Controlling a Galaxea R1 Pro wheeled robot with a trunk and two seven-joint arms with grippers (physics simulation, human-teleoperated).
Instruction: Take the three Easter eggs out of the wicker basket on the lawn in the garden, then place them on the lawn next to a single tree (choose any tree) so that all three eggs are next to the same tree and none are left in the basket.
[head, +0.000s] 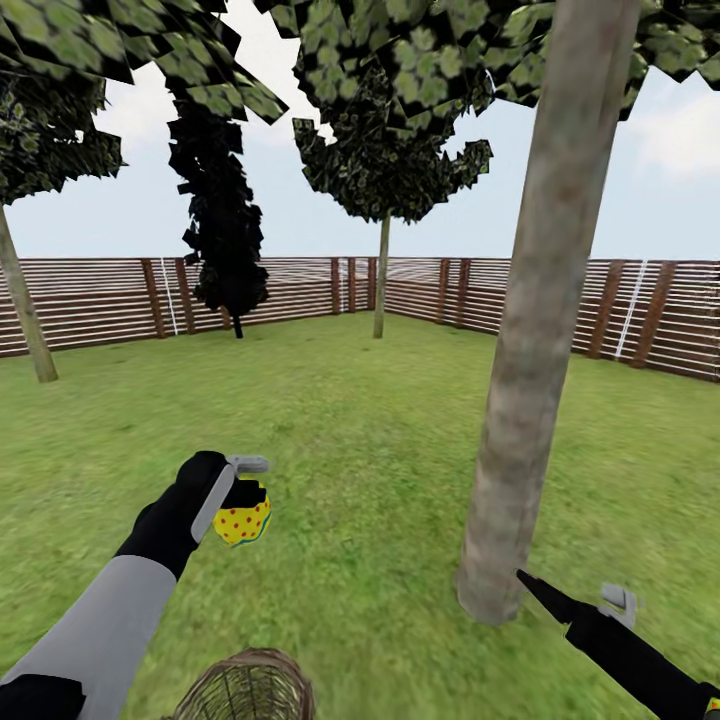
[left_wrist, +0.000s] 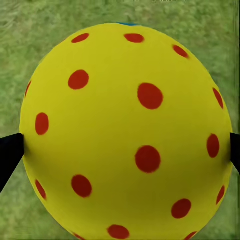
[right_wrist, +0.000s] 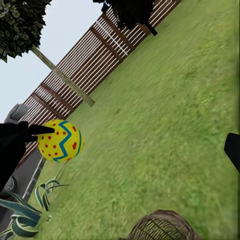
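Head view: the left gripper (head: 243, 497) is clamped on an egg (head: 243, 521) — yellow with red dots, a blue edge showing — held in the air above the lawn (head: 340, 440), just beyond the basket (head: 245, 690) at the near edge. The egg is clear of the weave, so it looks lifted out and ready to carry. The nearest tree (head: 530, 400) stands well to the right, its grey-brown trunk rising from the grass; that trunk's foot is the likely drop spot. The right gripper (head: 575, 600) hangs low, close to the base of that trunk, with one dark finger pointing at it.

Left wrist view: the egg (left_wrist: 125, 135) sits between two dark fingertips (left_wrist: 9, 155), pinched at its widest part, grass below. The hold looks centred, which should keep the round shell from slipping.

Right wrist view: this camera looks back across the grass at the egg (right_wrist: 61, 140) — its blue zigzag band plain here — with the left arm's dark finger (right_wrist: 30, 131) on it, and the basket (right_wrist: 162, 227) beneath. The right pincer's own finger (right_wrist: 232, 150) shows at the edge with nothing between the tips; it stands apart, empty. Whether other eggs lie in the basket I cannot tell.
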